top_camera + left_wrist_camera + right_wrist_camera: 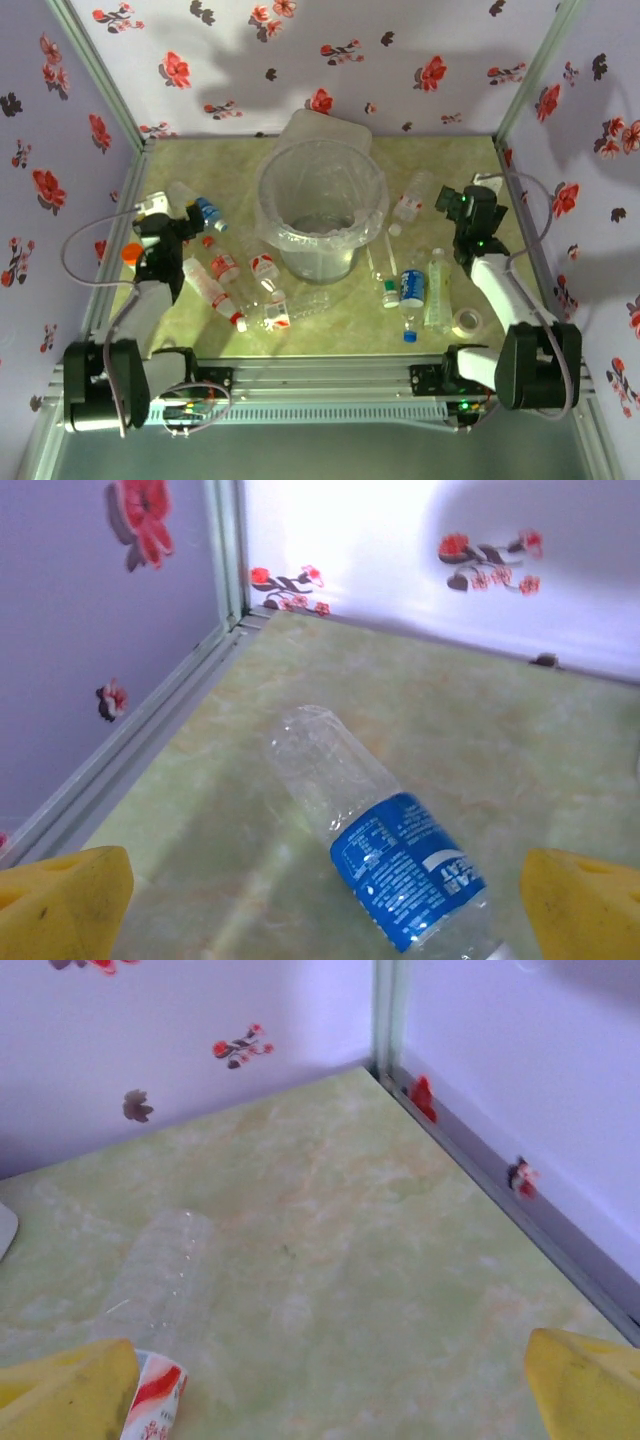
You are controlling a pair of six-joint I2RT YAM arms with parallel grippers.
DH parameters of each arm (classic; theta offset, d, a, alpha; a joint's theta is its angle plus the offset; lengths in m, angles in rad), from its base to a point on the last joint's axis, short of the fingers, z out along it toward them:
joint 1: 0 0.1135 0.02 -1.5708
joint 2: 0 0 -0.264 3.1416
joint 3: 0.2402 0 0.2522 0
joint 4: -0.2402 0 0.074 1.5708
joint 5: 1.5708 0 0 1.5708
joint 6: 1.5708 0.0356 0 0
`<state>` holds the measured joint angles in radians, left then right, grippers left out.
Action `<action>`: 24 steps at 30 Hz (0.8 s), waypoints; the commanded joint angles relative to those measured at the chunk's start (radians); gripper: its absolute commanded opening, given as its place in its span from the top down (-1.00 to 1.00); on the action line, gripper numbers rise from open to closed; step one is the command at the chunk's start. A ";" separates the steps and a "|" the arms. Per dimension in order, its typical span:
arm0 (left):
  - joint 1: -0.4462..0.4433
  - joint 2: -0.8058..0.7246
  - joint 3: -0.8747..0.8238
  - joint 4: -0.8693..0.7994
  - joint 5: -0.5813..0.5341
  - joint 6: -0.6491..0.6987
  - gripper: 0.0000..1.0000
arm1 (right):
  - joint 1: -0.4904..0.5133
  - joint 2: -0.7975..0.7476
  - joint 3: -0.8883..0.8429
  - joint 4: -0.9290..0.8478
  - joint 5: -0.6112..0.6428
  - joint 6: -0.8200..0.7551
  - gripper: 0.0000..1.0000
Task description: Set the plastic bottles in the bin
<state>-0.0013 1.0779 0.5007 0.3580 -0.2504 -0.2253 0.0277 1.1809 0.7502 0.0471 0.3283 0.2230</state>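
The bin (262, 200), a big translucent bucket with a bag over its rim, stands mid-table. Several plastic bottles lie around it. A blue-labelled bottle (203, 210) lies at the far left, and my left gripper (185, 220) hovers open over it. In the left wrist view that bottle (400, 865) lies between the yellow pads (60, 900), untouched. My right gripper (457, 202) is open beside a red-and-white labelled bottle (412, 198). In the right wrist view this bottle (160, 1290) sits by the left pad (70, 1395), and bare table lies between the jaws.
More bottles lie left of the bin (222, 265) and in front of it on the right (411, 288). A white tape roll (466, 321) is near the right arm, an orange-capped container (131, 254) by the left arm. A lid (330, 128) rests behind the bin. Flowered walls enclose the table.
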 commanded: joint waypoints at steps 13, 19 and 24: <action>0.007 -0.228 0.298 -0.708 0.392 -0.503 -0.98 | -0.002 0.260 0.178 -0.878 -0.234 0.166 -0.84; 0.006 -0.240 0.357 -0.722 0.494 -0.536 -0.98 | -0.002 0.363 0.188 -0.815 -0.281 0.157 -0.82; 0.007 -0.241 0.355 -0.709 0.500 -0.546 -0.98 | -0.003 0.456 0.197 -0.784 -0.304 0.167 -0.74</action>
<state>0.0002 0.8471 0.8379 -0.3313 0.2050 -0.7483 0.0277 1.6020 0.9249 -0.7513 0.0547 0.3752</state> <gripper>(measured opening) 0.989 0.877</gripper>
